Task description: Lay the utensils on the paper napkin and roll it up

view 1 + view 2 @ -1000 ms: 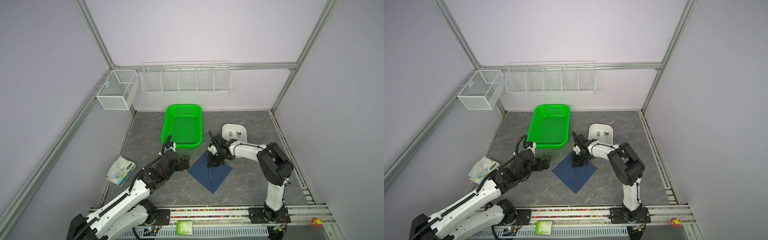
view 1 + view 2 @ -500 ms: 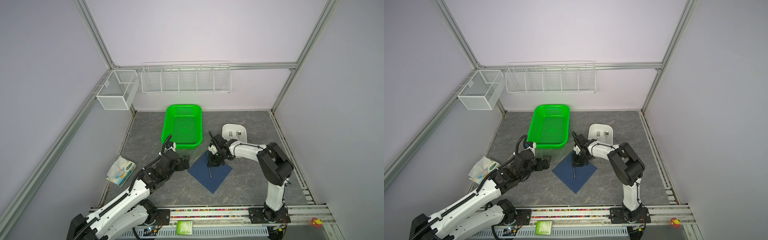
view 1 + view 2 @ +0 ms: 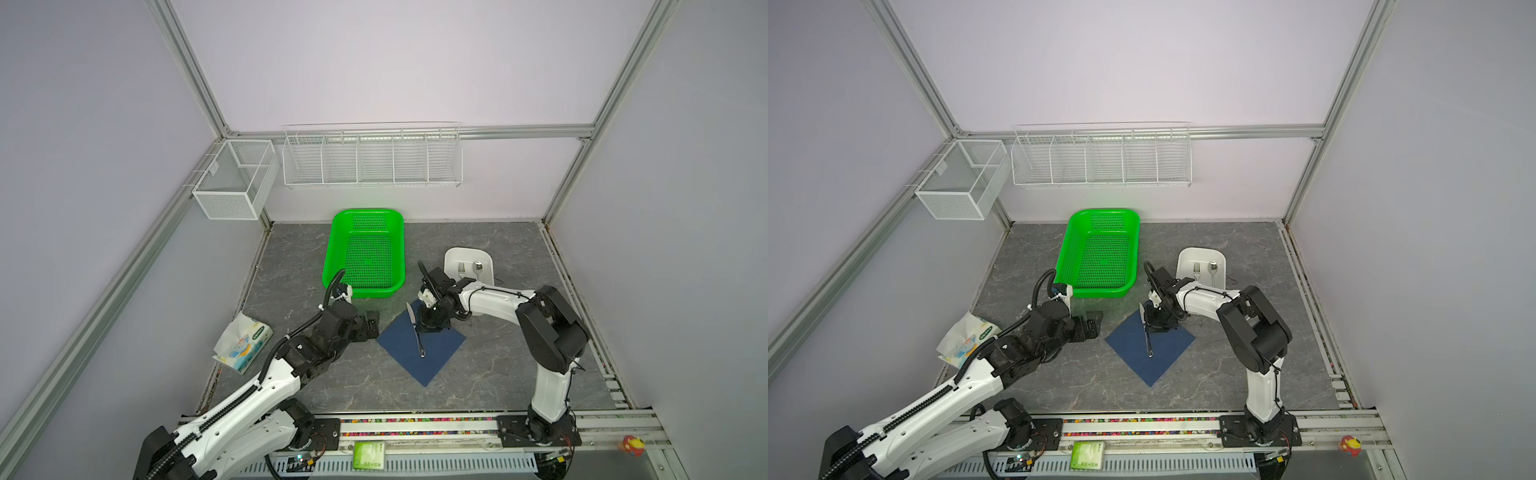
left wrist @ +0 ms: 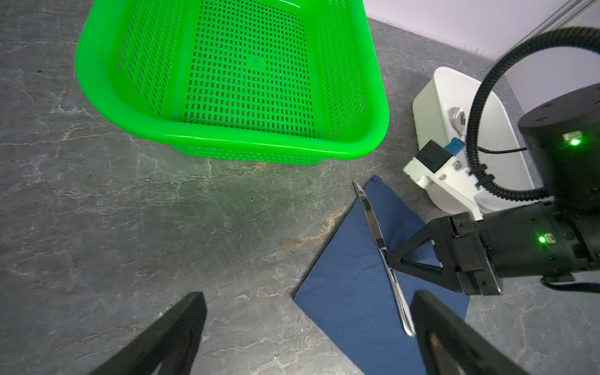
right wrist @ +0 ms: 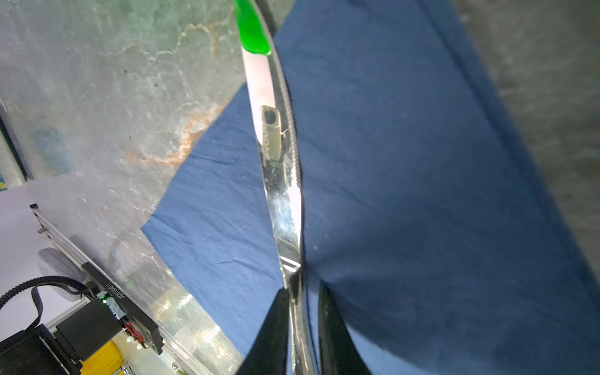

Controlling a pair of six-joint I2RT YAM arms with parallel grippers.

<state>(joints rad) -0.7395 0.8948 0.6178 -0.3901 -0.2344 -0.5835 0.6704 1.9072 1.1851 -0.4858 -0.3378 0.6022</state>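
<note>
Green basket point(image 3: 365, 286): sits centre frame in both top views.
Paper napkin point(image 3: 436, 353): flat, lower centre, one corner toward the basket.
White tray point(image 3: 451, 255): right of the basket, holding fork point(image 3: 461, 269) and spoon point(image 3: 478, 266).
Left gripper point(image 3: 372, 327): spread wide, empty, left of the napkin.
Right gripper point(image 3: 420, 330): narrow, astride the handle, a sliver of gap showing.
Knife point(image 3: 419, 343): lying on the napkin.

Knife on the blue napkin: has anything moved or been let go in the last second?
Almost nothing moved. The right end effector sits over the knife, which has tipped flat on the paper napkin; its jaws now stand slightly apart around the handle, apparently letting go. The left end effector, open, and the fork and spoon in the white tray stayed put.
</note>
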